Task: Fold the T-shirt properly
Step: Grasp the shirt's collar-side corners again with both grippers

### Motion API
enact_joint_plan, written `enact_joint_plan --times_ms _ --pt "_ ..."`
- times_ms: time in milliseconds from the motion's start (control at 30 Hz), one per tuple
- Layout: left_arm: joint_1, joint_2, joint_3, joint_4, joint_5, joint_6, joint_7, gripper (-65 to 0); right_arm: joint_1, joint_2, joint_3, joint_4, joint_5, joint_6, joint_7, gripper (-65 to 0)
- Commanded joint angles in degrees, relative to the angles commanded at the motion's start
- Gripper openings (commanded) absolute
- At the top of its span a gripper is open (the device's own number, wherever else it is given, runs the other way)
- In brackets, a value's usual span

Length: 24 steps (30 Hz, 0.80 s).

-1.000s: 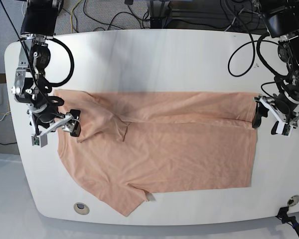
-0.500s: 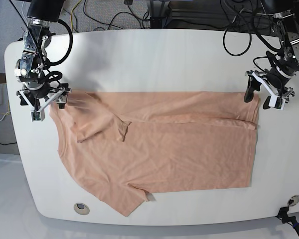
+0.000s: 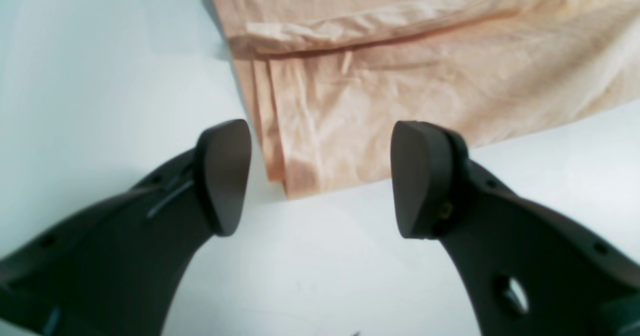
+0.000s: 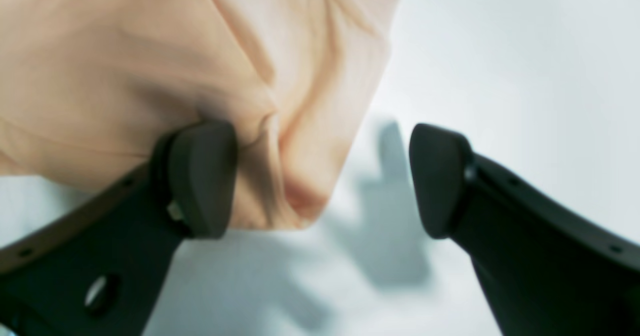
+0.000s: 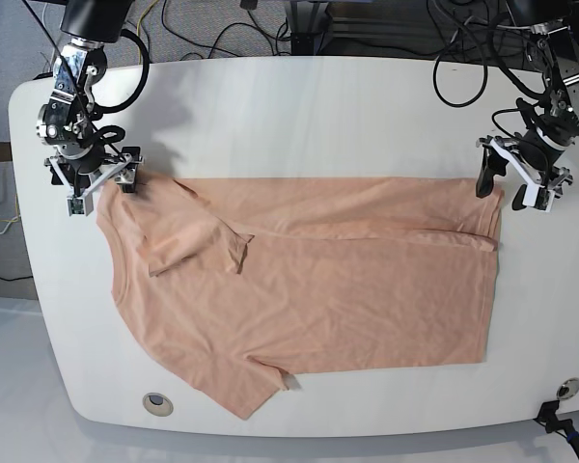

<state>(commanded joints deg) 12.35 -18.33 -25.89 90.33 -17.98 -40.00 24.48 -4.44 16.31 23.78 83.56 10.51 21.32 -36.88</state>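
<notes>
The left gripper (image 3: 320, 176) is hovering over the white table (image 3: 100, 50) with its two dark fingers (image 3: 225, 176) standing wide apart and gripping nothing. Between and just beyond the fingertips, a corner of the peach T-shirt (image 3: 400, 75) is lying flat on the tabletop. The cloth is showing layered edges at that corner, and a folded ridge is running across it higher up, casting a thin shadow. The fabric is spreading toward the upper right, lightly creased.
</notes>
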Motion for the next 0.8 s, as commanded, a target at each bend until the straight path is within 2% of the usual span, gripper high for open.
enact_joint_plan --times_ms 67,133,200,333,433,600,800 --pt "0.0 0.0 0.0 0.0 0.0 0.0 0.0 -24.2 -0.1 0.0 0.0 -1.0 0.0 0.00 1.0 -14.1" --pt "0.0 -0.1 0.0 0.0 0.0 0.0 0.0 -24.2 -0.1 0.0 0.0 -1.8 0.0 0.00 1.0 -18.4" --pt "-0.1 -0.1 0.0 0.0 0.0 0.0 0.0 -24.2 -0.1 -0.1 0.0 -1.8 0.0 0.00 1.0 -28.0" --pt "-0.2 -0.2 0.0 -0.3 0.0 0.0 0.3 -24.1 -0.1 -0.1 0.0 -1.8 0.0 0.00 1.0 -51.8" --pt "-0.3 -0.2 -0.1 -0.4 0.0 0.0 0.3 -24.1 -0.1 -0.1 0.0 -1.8 0.0 0.00 1.0 -62.6" --pt "-0.3 -0.1 -0.1 -1.5 0.0 0.0 0.4 -23.9 -0.4 -0.2 0.0 -1.8 0.0 0.00 1.0 -64.2" --pt "-2.7 -0.1 -0.1 -8.3 0.0 0.0 0.3 -23.7 -0.4 -1.5 0.0 -1.8 0.0 0.00 1.0 -64.5"
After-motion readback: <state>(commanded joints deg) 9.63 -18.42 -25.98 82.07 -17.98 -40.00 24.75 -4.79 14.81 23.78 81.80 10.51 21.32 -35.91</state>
